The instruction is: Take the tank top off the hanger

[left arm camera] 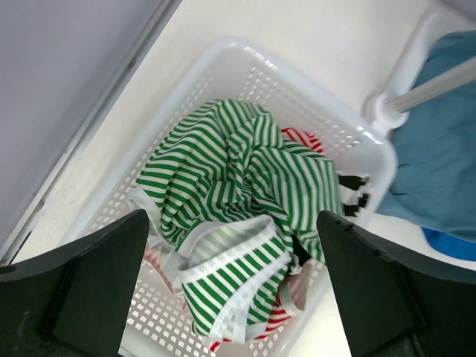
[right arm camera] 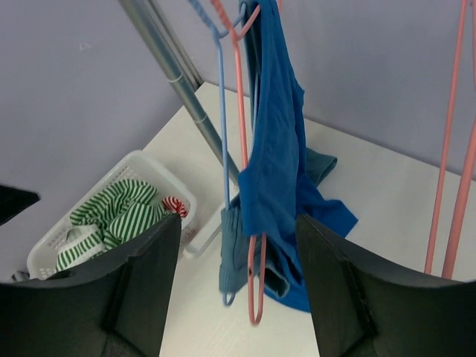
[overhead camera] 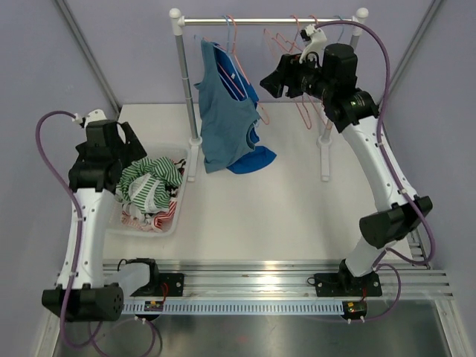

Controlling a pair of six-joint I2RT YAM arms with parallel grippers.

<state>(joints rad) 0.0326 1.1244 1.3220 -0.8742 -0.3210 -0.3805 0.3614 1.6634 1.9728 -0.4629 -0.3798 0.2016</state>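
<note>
**Approaching the tank top, nothing gripped yet**

I am holding my right gripper with fingers apart. The blue tank top is hanging on its pink hanger at my 12 o'clock. Next, I think, I am needing to pinch a strap. My left gripper, also spread, is hovering over the basket.

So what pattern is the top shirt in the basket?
Green and white stripes on the shirt; left wrist view.

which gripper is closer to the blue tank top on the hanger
Right. The right gripper is open near the rail, just beside the blue tank top. The left gripper is open over the white laundry basket, lower and farther off.
</note>
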